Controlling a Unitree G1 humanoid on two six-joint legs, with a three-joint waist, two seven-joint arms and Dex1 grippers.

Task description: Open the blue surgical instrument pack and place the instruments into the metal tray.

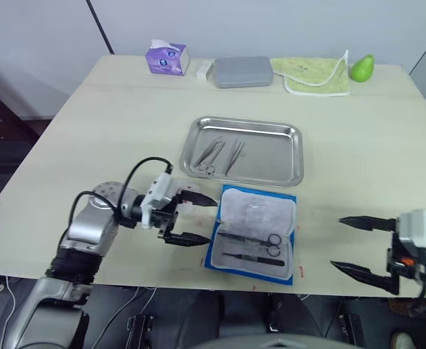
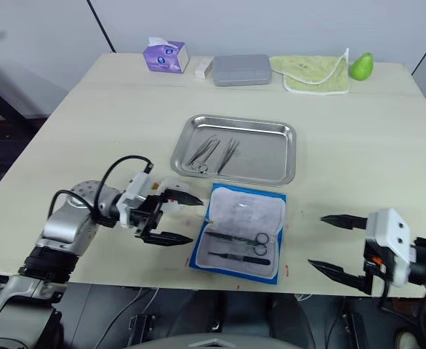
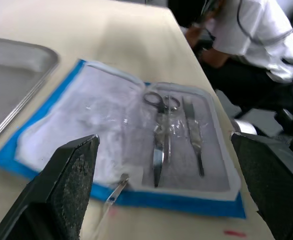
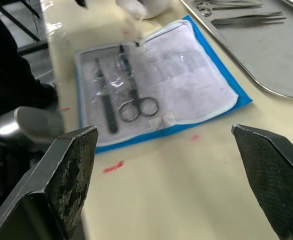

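Observation:
The blue surgical instrument pack [image 1: 255, 218] lies open near the table's front edge, its clear sheet folded back over the far half. A pair of scissors [image 1: 255, 238] and a slim forceps [image 1: 249, 256] rest in the near half. The metal tray [image 1: 275, 156] stands just behind the pack and holds three instruments [image 1: 213, 153] at its left side. My left gripper [image 1: 210, 219] is open, just left of the pack with its tips at the pack's edge. My right gripper [image 1: 336, 243] is open and empty, off to the pack's right. The scissors [image 3: 159, 135] lie between my left fingers [image 3: 71, 185] in the wrist view.
Along the far edge stand a purple tissue box [image 1: 167, 58], a matte grey case [image 1: 242, 71], a yellow-green cloth [image 1: 315, 76] and a green pear [image 1: 362, 67]. A person in white [image 3: 256, 35] sits beyond the table's front edge.

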